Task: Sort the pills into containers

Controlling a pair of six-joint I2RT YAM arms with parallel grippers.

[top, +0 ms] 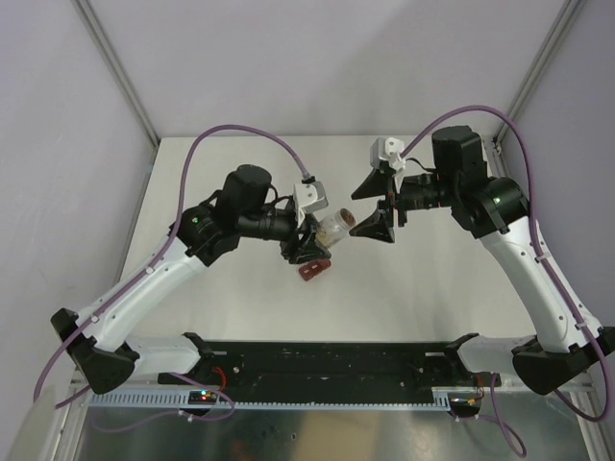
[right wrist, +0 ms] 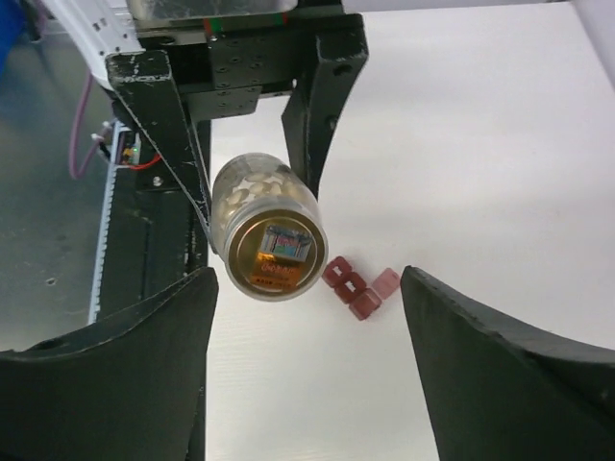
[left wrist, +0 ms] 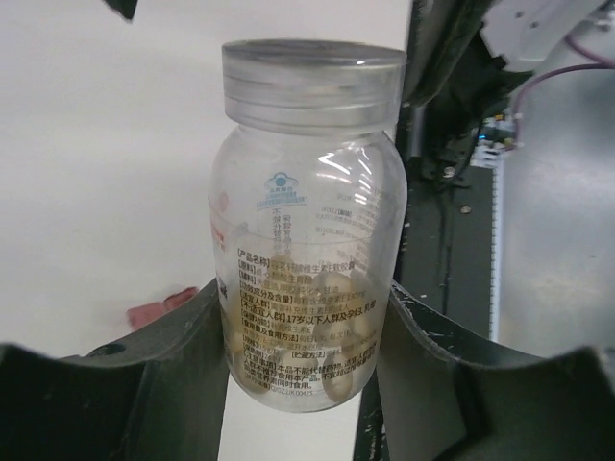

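Observation:
My left gripper [left wrist: 304,384] is shut on the lower body of a clear capped pill bottle [left wrist: 307,221], held off the table. Pale yellowish pills [left wrist: 338,376] lie in its bottom. In the top view the bottle [top: 334,229] lies sideways in the left gripper [top: 320,237], cap toward my right gripper [top: 357,213]. The right gripper [right wrist: 307,288] stands open, and the bottle's cap [right wrist: 274,252] sits just ahead of its fingertips, untouched. The dark red containers [right wrist: 351,286] lie on the table below, one pink lid flipped open; they also show as a red strip [top: 314,270].
The white table [top: 432,288] is bordered by grey walls with metal posts. A black rail with the arm bases [top: 327,370] runs along the near edge. Purple cables arc above both arms.

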